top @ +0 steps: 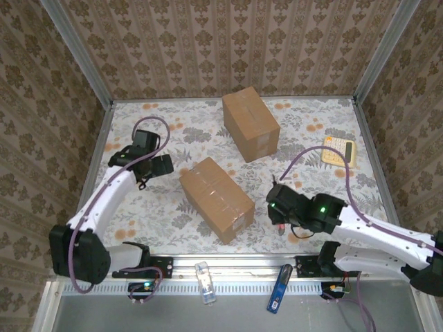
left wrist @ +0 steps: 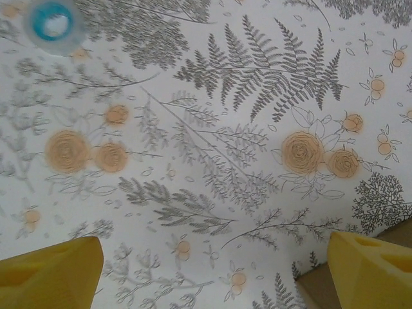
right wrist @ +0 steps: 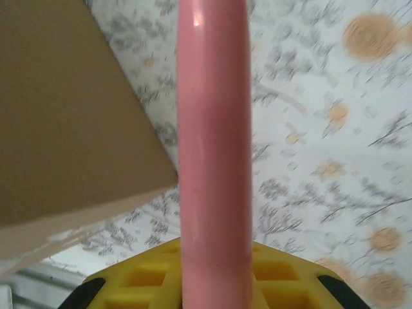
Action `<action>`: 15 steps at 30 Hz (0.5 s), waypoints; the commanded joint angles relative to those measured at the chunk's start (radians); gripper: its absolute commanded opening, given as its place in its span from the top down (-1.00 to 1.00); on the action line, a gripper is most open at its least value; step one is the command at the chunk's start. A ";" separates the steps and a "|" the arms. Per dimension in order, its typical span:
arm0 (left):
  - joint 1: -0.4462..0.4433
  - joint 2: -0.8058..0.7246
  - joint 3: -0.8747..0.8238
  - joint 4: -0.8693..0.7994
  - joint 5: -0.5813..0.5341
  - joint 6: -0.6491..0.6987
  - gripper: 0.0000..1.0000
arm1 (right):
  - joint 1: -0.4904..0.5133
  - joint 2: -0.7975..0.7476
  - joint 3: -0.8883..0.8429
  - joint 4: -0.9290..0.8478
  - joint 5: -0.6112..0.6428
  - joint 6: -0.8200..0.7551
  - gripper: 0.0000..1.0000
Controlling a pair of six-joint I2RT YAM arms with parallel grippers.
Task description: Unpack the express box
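Well, the brown cardboard box (top: 216,199), taped along its top, lies slantwise mid-table on the flower-printed tablecloth (top: 304,131), between the two arms. The left gripper (left wrist: 215,267) hangs spread wide, its blocky yellow fingers (left wrist: 51,270) over bare cloth. The right gripper (top: 279,209) pinches a glossy pink rod (right wrist: 212,148) beside the box's corner.

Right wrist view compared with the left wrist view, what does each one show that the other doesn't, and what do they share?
Right wrist: a pink rod clamped in the right gripper. Left wrist: the left gripper open and holding nothing, plus a blurred blue-and-white round thing. Shared: yellow fingers, the flowered table cover and part of a brown box.
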 commanded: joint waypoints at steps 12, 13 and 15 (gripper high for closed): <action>-0.053 0.017 -0.132 0.146 0.107 -0.034 -0.80 | 0.123 0.220 0.057 0.260 0.166 0.209 1.00; -0.058 0.015 -0.144 0.151 0.110 -0.039 -0.80 | 0.109 0.234 0.071 0.262 0.167 0.192 1.00; -0.064 0.012 -0.164 0.160 0.114 -0.047 -0.80 | 0.083 0.257 0.095 0.274 0.160 0.153 1.00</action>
